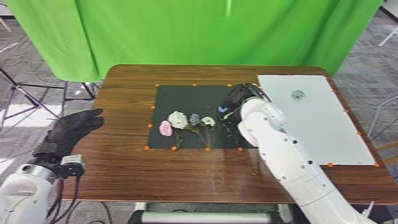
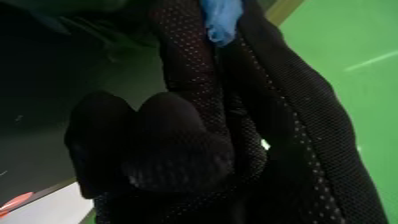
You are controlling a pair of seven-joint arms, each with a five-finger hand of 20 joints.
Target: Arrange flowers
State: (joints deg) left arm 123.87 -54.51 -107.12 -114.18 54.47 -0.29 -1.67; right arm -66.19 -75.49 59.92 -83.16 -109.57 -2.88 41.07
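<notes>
With the right hand point(image 1: 240, 96) over the dark mat point(image 1: 187, 95), is right at a blue flower point(image 1: 223, 109); it is mostly closed, with the flower between its fingers. To that hand's left, has a small white flower point(image 1: 208, 121), greyish-blue flower point(image 1: 195, 119), larger white flower point(image 1: 178, 119) and pink flower point(image 1: 165, 128); to its right, a white board point(image 1: 320, 130) bearing a clear object point(image 1: 298, 93).

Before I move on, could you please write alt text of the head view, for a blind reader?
The right hand pinches a blue flower over a dark mat, near pink, white and bluish-grey flowers. A small greenish object is on a white sheet at right; the open left hand is by the table's left edge.
</notes>
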